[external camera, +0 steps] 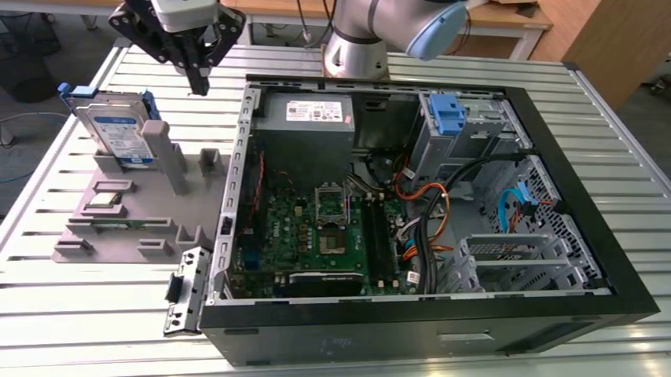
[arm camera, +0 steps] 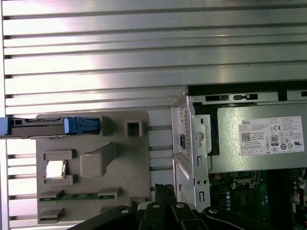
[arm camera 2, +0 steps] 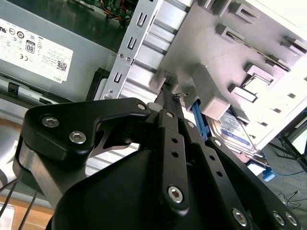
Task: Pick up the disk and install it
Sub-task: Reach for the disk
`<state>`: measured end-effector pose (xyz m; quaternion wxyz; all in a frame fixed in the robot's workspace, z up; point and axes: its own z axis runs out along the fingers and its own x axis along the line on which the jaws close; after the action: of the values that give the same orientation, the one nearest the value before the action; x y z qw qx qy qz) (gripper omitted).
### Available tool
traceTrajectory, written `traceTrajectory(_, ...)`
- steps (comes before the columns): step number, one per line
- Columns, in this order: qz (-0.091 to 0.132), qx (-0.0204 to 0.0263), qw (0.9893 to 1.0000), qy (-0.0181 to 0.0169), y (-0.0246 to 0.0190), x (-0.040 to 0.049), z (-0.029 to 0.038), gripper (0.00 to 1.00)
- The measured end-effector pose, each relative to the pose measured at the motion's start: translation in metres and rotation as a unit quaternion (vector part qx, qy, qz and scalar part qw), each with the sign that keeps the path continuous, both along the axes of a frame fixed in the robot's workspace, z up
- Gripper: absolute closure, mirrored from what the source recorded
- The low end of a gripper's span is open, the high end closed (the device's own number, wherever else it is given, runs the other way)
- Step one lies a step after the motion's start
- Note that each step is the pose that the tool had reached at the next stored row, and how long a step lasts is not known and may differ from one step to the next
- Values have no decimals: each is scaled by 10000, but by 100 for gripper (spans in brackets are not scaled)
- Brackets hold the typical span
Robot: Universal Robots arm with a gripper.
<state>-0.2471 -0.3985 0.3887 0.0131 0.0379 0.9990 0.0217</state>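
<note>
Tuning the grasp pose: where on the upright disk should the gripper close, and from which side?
Probably the top edge of the disk, coming from above and closing across its two broad faces. It stands on edge in the grey fixture, whose slot and post cover the lower part; the top is free.

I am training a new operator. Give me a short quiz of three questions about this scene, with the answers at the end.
1. True or false: the gripper holds the disk.
2. How does the disk sit in the grey holder? A: upright on its edge. B: lying flat. C: leaning loose against it.
3. Fill in: in the exterior view, the computer case lies to the holder's ____.
Key: 1 false; 2 A; 3 right.
</note>
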Motion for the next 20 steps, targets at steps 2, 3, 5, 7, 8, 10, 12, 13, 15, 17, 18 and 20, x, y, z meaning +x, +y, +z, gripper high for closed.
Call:
traceTrajectory(2, 0, 0, 10000, 0, 0, -6, 0, 90)
traceTrajectory(3, 0, 0, 10000, 0, 0, -9, 0, 90)
traceTrajectory(5, 0, 0, 10000, 0, 0, -12, 0, 90)
traceTrajectory(7, 0, 0, 10000, 0, 0, -14, 0, 90)
traceTrajectory(8, 0, 0, 10000, 0, 0, -15, 0, 90)
traceTrajectory(10, 0, 0, 10000, 0, 0, -15, 0, 90)
traceTrajectory(12, 0, 0, 10000, 0, 0, -16, 0, 90)
traceTrajectory(13, 0, 0, 10000, 0, 0, -16, 0, 90)
traceTrajectory(15, 0, 0, 10000, 0, 0, -18, 0, 90)
traceTrajectory(17, -1, 0, 10000, 0, 0, -30, -1, 90)
traceTrajectory(18, 0, 0, 10000, 0, 0, -40, -2, 90)
traceTrajectory(20, 0, 0, 10000, 0, 0, -69, -4, 90)
